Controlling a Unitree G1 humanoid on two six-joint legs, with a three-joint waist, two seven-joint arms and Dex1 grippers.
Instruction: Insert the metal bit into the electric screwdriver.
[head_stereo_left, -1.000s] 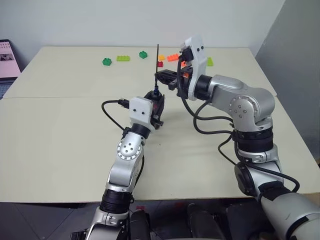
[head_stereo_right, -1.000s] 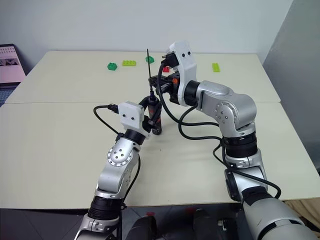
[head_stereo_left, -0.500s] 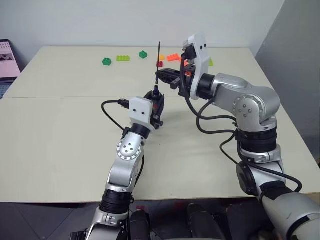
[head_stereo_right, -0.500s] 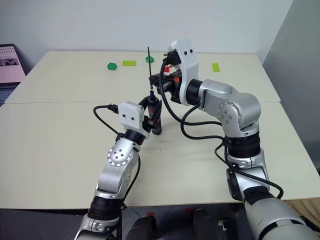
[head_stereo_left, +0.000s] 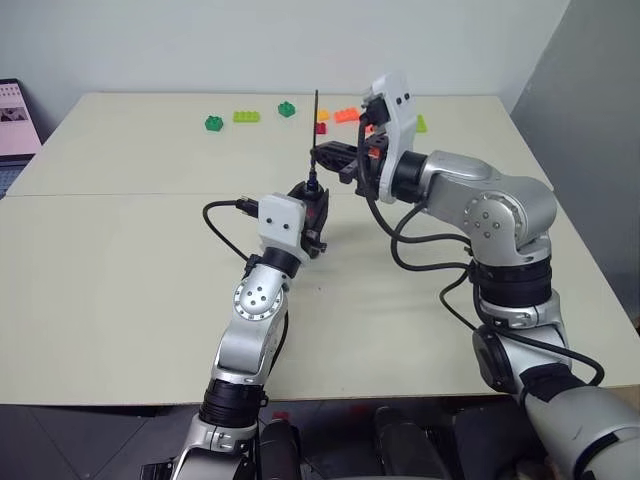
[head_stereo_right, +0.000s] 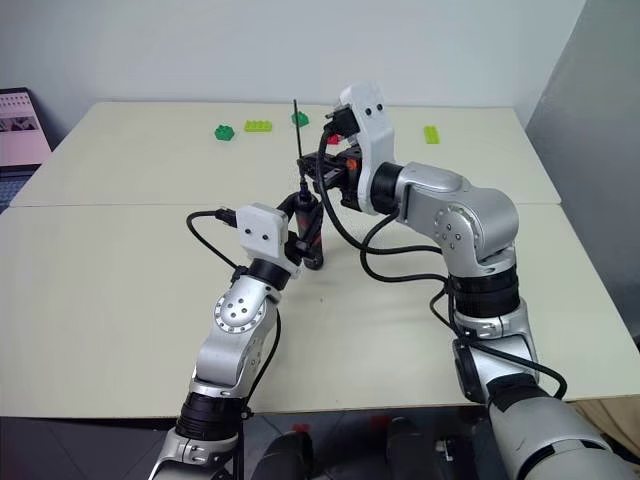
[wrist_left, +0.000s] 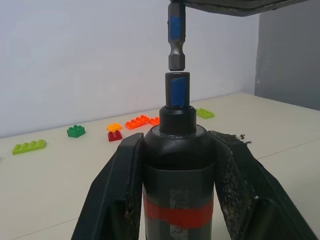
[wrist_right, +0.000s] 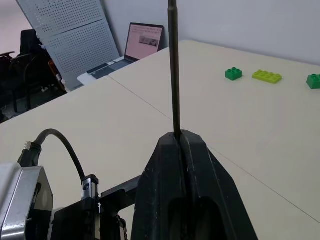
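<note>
Cream table (head_stereo_left: 120, 290), toy bricks (head_stereo_left: 246, 117) far back; metal bit (wrist_left: 176, 35) just above electric screwdriver (wrist_left: 177, 170), apart.

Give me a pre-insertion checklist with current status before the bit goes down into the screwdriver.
1. Left hand clamped on the screwdriver: ok, fingers flank the body on both sides.
2. Right hand shut on the bit: ok, the rod rises from between closed fingers.
3. Bit end over the socket: ok in the left wrist view, lined up above it; depth offset cannot tell.
4. Bit seated: not ok, a gap shows between its end and the socket.
5. Screwdriver upright, socket facing up: ok.
6. Bricks away from the work area: ok, they lie at the far side of the table.
</note>
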